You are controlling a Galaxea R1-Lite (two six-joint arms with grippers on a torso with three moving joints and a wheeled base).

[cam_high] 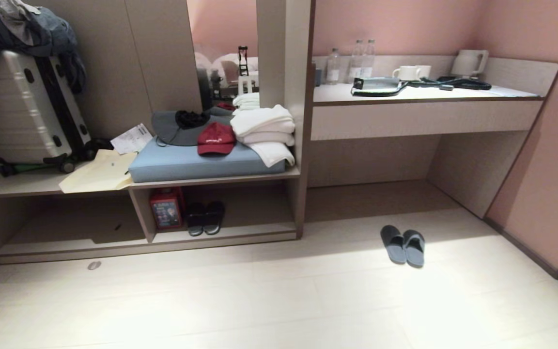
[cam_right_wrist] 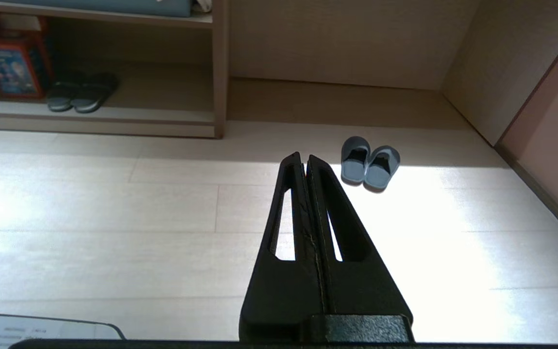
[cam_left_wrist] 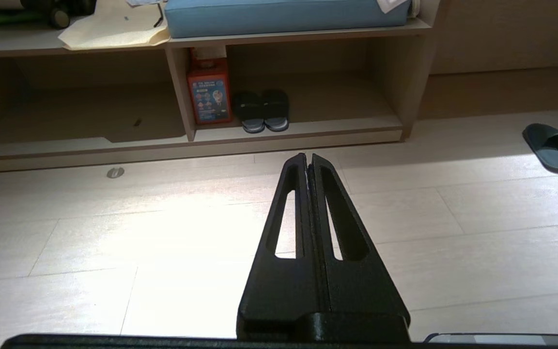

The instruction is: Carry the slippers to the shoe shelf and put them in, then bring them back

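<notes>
The grey-blue slippers (cam_high: 403, 245) lie side by side on the pale floor in front of the desk recess, also in the right wrist view (cam_right_wrist: 370, 162) and at the edge of the left wrist view (cam_left_wrist: 556, 146). The shoe shelf (cam_high: 240, 231) is the low beige cubby under the blue cushion, left of the slippers. Neither arm shows in the head view. My left gripper (cam_left_wrist: 307, 156) hangs shut and empty above the floor, short of the shelf (cam_left_wrist: 337, 128). My right gripper (cam_right_wrist: 303, 156) is shut and empty too, short of the slippers and a little left of them.
A black pair of slippers (cam_high: 205, 217) and a red box (cam_high: 166, 208) sit in the shelf's left part. Above are a blue cushion (cam_high: 196, 162), red cap, towels and a suitcase (cam_high: 27, 111). The desk counter (cam_high: 424, 94) with bottles and kettle stands over the recess. A pink wall (cam_high: 545, 184) closes the right side.
</notes>
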